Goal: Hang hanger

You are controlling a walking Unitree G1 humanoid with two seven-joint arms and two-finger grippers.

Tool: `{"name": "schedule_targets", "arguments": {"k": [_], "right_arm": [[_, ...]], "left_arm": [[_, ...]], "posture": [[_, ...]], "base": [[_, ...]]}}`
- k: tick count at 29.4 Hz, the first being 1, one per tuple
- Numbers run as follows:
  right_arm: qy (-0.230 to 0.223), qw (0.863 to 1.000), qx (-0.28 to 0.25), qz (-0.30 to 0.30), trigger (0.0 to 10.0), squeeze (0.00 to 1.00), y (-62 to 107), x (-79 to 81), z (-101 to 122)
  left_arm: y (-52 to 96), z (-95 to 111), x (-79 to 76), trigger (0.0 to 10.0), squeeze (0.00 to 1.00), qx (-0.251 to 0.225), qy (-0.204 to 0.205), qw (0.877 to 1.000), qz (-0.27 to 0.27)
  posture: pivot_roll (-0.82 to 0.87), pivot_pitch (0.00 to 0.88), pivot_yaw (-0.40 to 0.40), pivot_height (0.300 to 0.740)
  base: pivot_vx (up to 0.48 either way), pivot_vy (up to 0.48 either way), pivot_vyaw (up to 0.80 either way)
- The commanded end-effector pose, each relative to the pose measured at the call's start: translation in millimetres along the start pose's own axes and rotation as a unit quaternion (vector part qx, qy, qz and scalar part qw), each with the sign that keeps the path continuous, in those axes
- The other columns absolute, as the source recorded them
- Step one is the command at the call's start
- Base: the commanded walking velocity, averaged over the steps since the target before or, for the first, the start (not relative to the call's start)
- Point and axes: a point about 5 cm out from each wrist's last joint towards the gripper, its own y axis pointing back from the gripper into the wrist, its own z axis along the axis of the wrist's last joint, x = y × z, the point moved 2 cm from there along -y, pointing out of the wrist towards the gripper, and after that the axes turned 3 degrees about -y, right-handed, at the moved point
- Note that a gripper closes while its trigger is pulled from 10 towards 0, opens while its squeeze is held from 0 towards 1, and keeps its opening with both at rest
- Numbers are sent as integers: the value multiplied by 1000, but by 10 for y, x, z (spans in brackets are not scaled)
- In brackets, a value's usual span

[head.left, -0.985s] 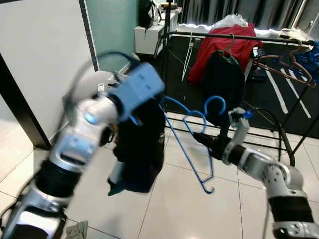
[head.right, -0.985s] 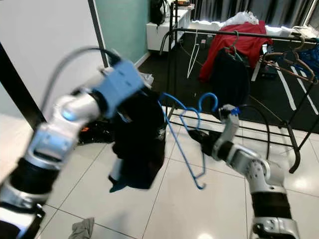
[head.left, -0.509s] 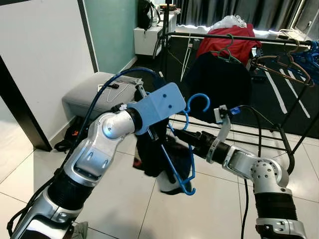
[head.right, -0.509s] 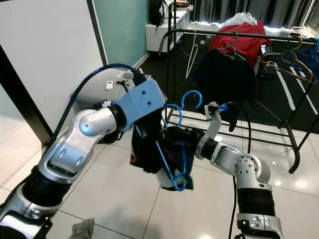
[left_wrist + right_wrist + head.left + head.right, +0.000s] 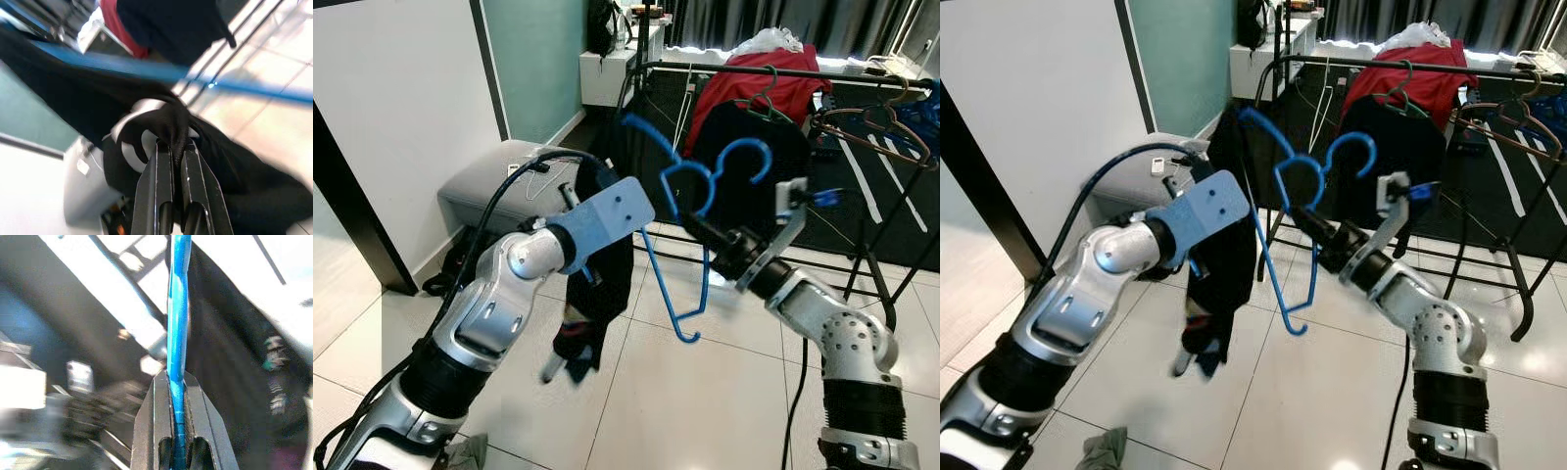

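While the right gripper (image 5: 177, 382) clamps the blue hanger (image 5: 690, 211) at centre frame, the left gripper (image 5: 177, 155) near the centre pinches the black garment (image 5: 597, 264) draped from it; the clothes rack (image 5: 783, 73) stands at 1 o'clock.

Bright daylight is coming from the window behind the clothes rack (image 5: 773, 70), glaring on the floor tiles (image 5: 724, 392). Both wrist views are blurring heavily; the dangling dark garment (image 5: 592, 294) is smearing at its lower end.

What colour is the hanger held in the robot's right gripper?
Blue; the hanger shows best in the left eye view.
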Motion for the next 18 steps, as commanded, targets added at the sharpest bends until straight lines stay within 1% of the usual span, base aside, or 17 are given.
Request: {"name": "schedule_targets", "arguments": {"k": [1, 2, 5, 6, 8, 10, 18], "right_arm": [[7, 998, -25, 55, 10000, 0, 4, 169, 76], [9, 997, -27, 76, 10000, 0, 11, 235, 77], [10, 989, -36, 141, 10000, 0, 57, 415, 98], [10, 989, -36, 141, 10000, 0, 57, 415, 98], [10, 983, -39, 177, 10000, 0, 90, 518, 116], [11, 981, -42, 190, 10000, 0, 117, 545, 131], [19, 980, -39, 196, 10000, 0, 154, 557, 137]], "left_arm": [[-7, -119, -46, 10000, 0, 27, 19, 999, -4], [-6, -146, -74, 10000, 0, 32, 32, 999, -5], [-9, -201, -171, 10000, 0, 41, 47, 998, -12], [-9, -201, -171, 10000, 0, 41, 47, 998, -12], [-16, -213, -228, 10000, 0, 43, 55, 997, -17], [-23, -221, -254, 10000, 0, 45, 59, 997, -18], [-30, -224, -260, 10000, 0, 49, 63, 997, -16]], "posture": [[9, 0, 6, 740], [9, 0, 6, 740], [10, 0, 7, 740], [10, 0, 7, 740], [11, 0, 6, 740], [9, 0, 5, 740], [8, 0, 7, 740]], "base": [[0, 0, 0], [0, 0, 0], [0, 0, 0], [0, 0, 0], [0, 0, 0], [0, 0, 0], [0, 0, 0]]}}
